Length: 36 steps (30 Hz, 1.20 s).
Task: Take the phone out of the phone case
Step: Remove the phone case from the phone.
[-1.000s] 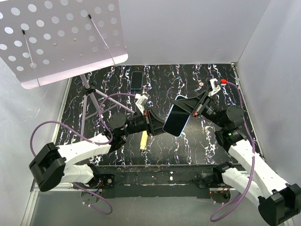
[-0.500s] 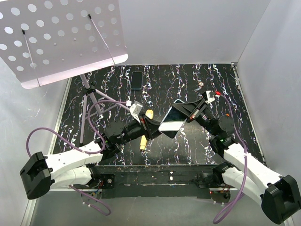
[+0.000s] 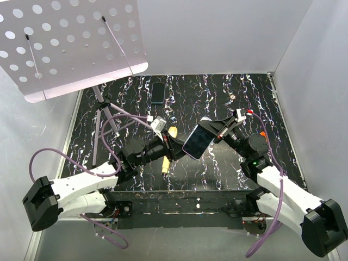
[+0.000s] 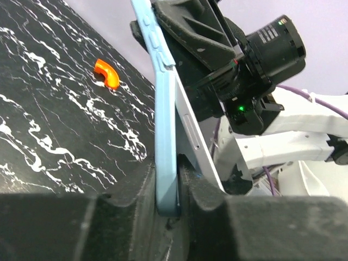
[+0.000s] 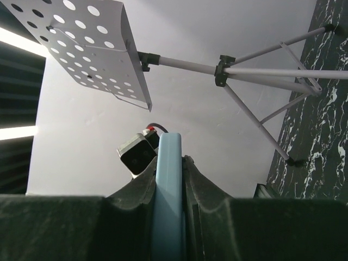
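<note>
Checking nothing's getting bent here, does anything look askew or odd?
Yes. In the left wrist view the phone stands splayed away from the case at the near end, a wedge of gap between them, joined only farther up. That suits the task; no damage shows.

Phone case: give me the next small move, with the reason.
Probably pull the left end effector slightly away from the phone: it pinches the edge of the phone case, the phone gapes from the case there, and the right end effector clamps the other end.
</note>
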### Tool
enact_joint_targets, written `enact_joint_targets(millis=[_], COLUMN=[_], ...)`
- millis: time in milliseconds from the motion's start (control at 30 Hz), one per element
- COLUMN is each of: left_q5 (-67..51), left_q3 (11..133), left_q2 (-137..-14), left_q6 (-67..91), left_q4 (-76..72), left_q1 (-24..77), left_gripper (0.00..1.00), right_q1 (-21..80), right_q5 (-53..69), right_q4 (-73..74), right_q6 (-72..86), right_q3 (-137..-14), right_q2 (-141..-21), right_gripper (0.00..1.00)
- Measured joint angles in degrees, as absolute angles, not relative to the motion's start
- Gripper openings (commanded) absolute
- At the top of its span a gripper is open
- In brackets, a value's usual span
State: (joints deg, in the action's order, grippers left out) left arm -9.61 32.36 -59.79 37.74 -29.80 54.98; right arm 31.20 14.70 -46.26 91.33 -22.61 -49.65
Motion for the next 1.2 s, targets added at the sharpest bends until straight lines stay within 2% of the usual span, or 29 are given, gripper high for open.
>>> enact_joint_targets(millis=[100, 167, 233, 267, 300, 400, 533, 600, 733, 867, 1067, 1200], left_q5=[-11.2, -11.2, -11.3, -11.5, -11.9, -13.4, -15.6, -16.5, -20.3, -24.9, -29.4, -30.6], left_q3=[33.3, 33.1, 31.9, 31.6, 31.6, 32.5, 35.3, 36.4, 38.4, 38.4, 34.8, 32.9], left_q2=[-57.8, -55.3, -51.8, -50.2, -48.9, -45.4, -41.6, -39.7, -37.6, -39.0, -46.1, -50.2], left_q6=[38.6, 38.8, 38.1, 37.5, 37.0, 34.2, 29.6, 28.4, 29.1, 36.0, 50.7, 57.5], left_q4=[-24.8, -21.0, -17.4, -15.2, -13.2, -4.6, 6.4, 9.9, 12.8, 7.0, -11.0, -17.6], left_q1=[54.5, 53.7, 52.7, 52.3, 51.9, 51.0, 50.4, 50.3, 50.2, 50.1, 50.1, 50.1], left_gripper=[0.52, 0.65, 0.73, 0.80, 0.82, 0.82, 0.77, 0.72, 0.73, 0.74, 0.62, 0.57], right_q1=[30.4, 29.8, 29.2, 28.9, 28.8, 28.7, 28.4, 28.4, 28.4, 28.4, 28.4, 28.4], right_q5=[16.9, 18.5, 20.1, 20.9, 21.3, 21.9, 19.9, 18.6, 17.0, 17.2, 20.1, 21.7], right_q4=[-45.3, -43.3, -40.4, -38.5, -36.5, -28.4, -16.2, -11.3, -4.6, -1.9, -1.3, -2.1], right_q6=[90.5, 89.4, 87.4, 86.0, 84.7, 79.1, 70.5, 66.9, 60.9, 58.2, 57.7, 58.3], right_q3=[-22.6, -22.6, -22.8, -23.0, -23.4, -25.7, -30.5, -32.9, -36.6, -37.0, -37.0, -37.0], right_q2=[-49.5, -48.6, -46.8, -45.7, -44.7, -40.9, -36.3, -35.2, -34.9, -36.4, -39.7, -39.8], right_gripper=[0.01, 0.01, 0.01, 0.01, 0.01, 0.01, 0.01, 0.01, 0.01, 0.01, 0.01, 0.01])
